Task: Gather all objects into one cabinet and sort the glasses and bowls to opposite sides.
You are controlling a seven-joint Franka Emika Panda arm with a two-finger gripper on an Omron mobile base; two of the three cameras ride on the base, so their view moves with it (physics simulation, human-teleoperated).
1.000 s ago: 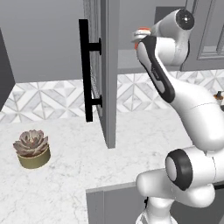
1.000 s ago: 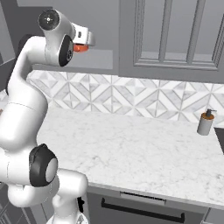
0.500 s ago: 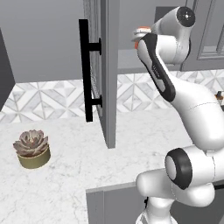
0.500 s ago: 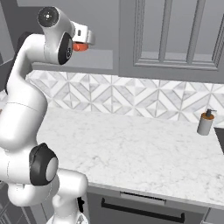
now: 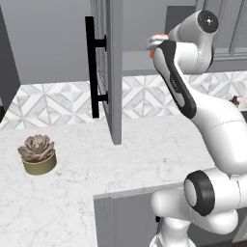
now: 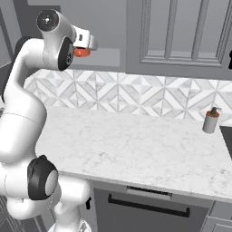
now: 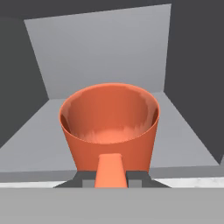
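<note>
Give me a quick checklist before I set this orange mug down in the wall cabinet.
1. Grip: fingers shut on the orange mug by its handle: ok.
2. Mug upright, mouth up: ok.
3. Cabinet door swung open: ok.
4. Shelf ahead of the mug bare: ok.
5. Mug's bottom touching the shelf: cannot tell.
6. Where the black bowl sits, for choosing a side: cannot tell.

Cabinet shelf (image 7: 43,135) seen bare ahead of and beside the held orange mug (image 7: 109,127), passage bounded by dark side walls and back panel, open cabinet door (image 5: 113,72) standing left of arm.
</note>
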